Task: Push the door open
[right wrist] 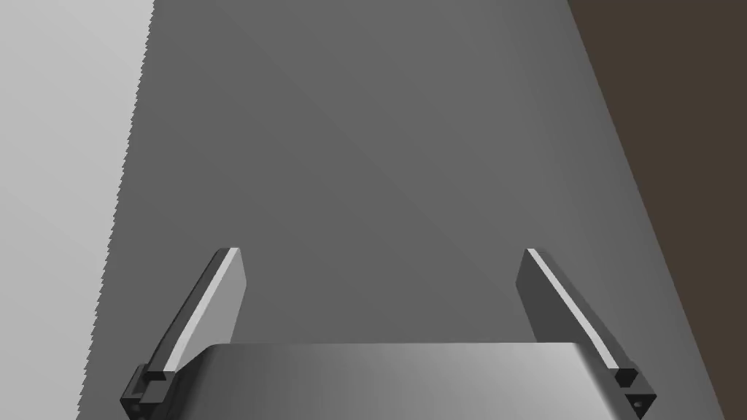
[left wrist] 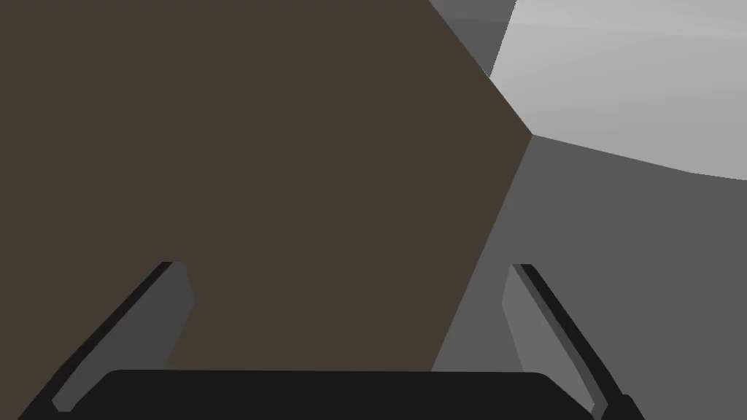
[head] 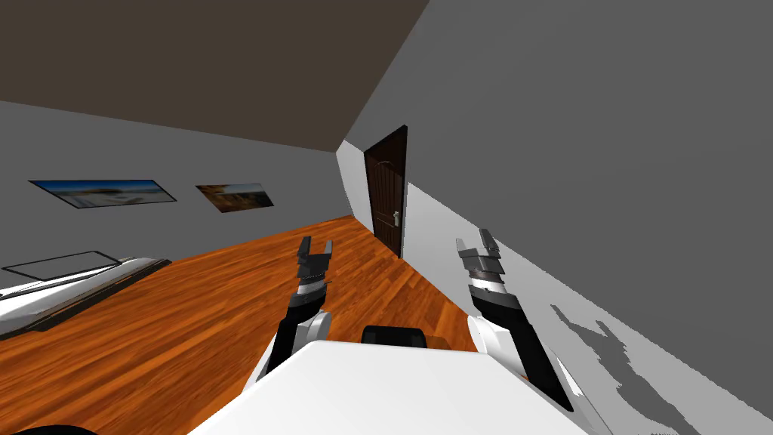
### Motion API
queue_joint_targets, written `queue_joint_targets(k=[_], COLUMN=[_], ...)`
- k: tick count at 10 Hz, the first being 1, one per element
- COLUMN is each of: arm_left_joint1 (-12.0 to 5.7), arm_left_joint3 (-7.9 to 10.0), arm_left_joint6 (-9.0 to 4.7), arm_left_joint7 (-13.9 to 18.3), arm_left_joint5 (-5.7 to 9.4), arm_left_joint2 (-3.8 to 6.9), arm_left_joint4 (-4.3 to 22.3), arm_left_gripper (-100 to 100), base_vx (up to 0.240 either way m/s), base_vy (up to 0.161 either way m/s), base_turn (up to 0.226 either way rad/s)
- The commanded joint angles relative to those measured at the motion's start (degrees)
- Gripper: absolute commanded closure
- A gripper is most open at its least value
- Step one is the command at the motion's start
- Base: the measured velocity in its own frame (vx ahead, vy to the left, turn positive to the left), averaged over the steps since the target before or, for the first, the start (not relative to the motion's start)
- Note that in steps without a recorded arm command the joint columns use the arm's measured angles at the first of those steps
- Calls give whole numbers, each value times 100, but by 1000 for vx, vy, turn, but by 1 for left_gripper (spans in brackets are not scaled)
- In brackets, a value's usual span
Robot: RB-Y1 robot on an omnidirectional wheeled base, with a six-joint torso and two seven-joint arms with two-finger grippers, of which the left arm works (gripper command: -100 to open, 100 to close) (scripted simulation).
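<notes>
Dark brown panelled door (head: 386, 192) stands at the far wall corner, well apart from the robot. It seems stiff and heavy; better push beside its pale handle (head: 395, 218). Left gripper (head: 315, 247) and right gripper (head: 474, 242) gape wide, empty.

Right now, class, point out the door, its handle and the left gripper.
Door (head: 385, 185): head view, middle of the dark brown panel.
Handle (head: 395, 218): head view, the pale lever near the door's edge.
Left gripper (head: 316, 246): head view, midway between its fingertips.
</notes>
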Motion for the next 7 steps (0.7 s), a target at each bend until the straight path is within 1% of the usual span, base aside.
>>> queue_joint_targets(k=[1,3,5,6,7], arm_left_joint1=[-147,-313,-429,-545,-609], arm_left_joint3=[-69,-148,-203,-258,-288], arm_left_joint6=[11,24,33,42,47], arm_left_joint7=[-165,-353,-484,-615,-687], arm_left_joint5=[-23,-48,-66,-84,-94], arm_left_joint2=[56,115,151,188,207], arm_left_joint4=[215,460,631,801,896], arm_left_gripper=[-100,-100,-100,-100,-100], base_vx=[62,116,126,113,102], base_vy=[5,31,16,25,35], base_turn=[-57,-60,-27,-62,-39])
